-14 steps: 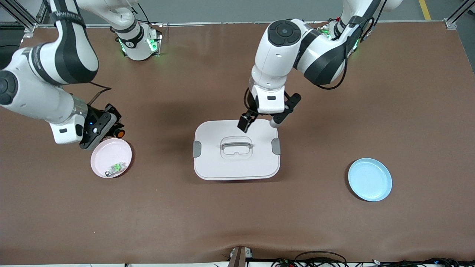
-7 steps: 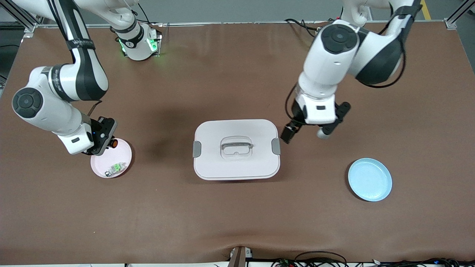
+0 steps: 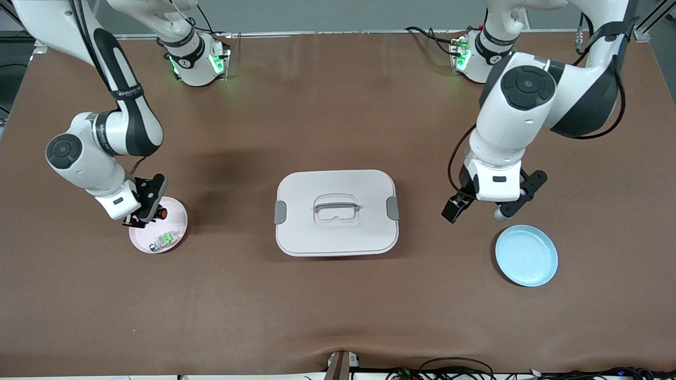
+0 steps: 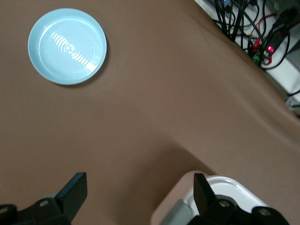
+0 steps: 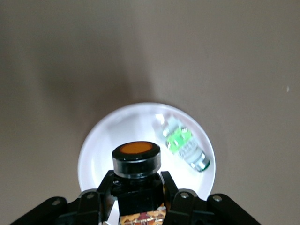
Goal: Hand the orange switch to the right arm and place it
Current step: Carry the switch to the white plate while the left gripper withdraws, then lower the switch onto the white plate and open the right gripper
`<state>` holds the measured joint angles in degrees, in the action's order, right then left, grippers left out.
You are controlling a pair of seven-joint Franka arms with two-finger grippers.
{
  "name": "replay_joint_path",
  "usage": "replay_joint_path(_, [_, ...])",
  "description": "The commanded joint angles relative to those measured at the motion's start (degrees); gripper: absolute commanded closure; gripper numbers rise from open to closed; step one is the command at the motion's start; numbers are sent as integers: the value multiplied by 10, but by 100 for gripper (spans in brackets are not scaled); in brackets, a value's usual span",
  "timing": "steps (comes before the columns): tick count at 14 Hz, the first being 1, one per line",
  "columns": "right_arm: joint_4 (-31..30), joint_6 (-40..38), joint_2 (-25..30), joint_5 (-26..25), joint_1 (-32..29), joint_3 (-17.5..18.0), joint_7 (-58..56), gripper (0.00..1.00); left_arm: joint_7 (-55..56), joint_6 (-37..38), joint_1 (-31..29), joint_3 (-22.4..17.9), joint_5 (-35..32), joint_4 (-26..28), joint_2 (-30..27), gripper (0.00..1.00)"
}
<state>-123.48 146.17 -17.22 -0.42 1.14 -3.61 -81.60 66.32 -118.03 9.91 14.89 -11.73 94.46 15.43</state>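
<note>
the right gripper [image 3: 148,210] is clamped on the orange switch [image 3: 162,213], holding it just above the pink plate [image 3: 177,224] at the right arm's end of the table; the right wrist view shows the switch [image 5: 136,157] upright between the fingers, orange face out, over the plate's bare part with the small green-and-silver part [image 5: 185,146] lying beside it in the same plate. the step in hand looks like the set-down, and it would go best if the gripper lowered straight down on the bare patch and let go only once the switch sits on the plate, so it cannot roll or knock the green part. room is tight toward that part and toward the plate's rim, so the fingers should part only a little. the left gripper [image 3: 478,210] hangs wide and empty over bare table between the white lidded box [image 3: 336,212] and the blue plate [image 3: 526,255], moving away toward its own side, well apart from the placement.
</note>
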Motion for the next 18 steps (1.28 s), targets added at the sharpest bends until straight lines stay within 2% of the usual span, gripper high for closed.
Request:
replay_joint_path(1, [1, 38, -28, -13, -31, 10, -30, 100, -163, 26, -34, 8, 35, 21, -21, 0])
replay_joint_path(4, [-12, 87, -53, -13, -40, 10, -43, 100, -328, 50, -70, 7, 85, 21, -22, 0])
replay_joint_path(6, [-27, 111, -59, -13, -41, 10, -44, 100, -379, 69, -91, 7, 95, 21, -22, 0])
replay_joint_path(11, [-28, 117, -75, -13, -40, 10, -62, 100, -492, 103, -132, 6, 105, 29, -29, 0])
replay_joint_path(16, [-27, 117, -85, -13, -41, 10, -62, 100, -552, 100, -153, 7, 121, 83, -93, 0])
replay_joint_path(18, [-27, 123, -91, -13, -42, 10, -63, 100, -591, 100, -162, 5, 138, 114, -140, 0])
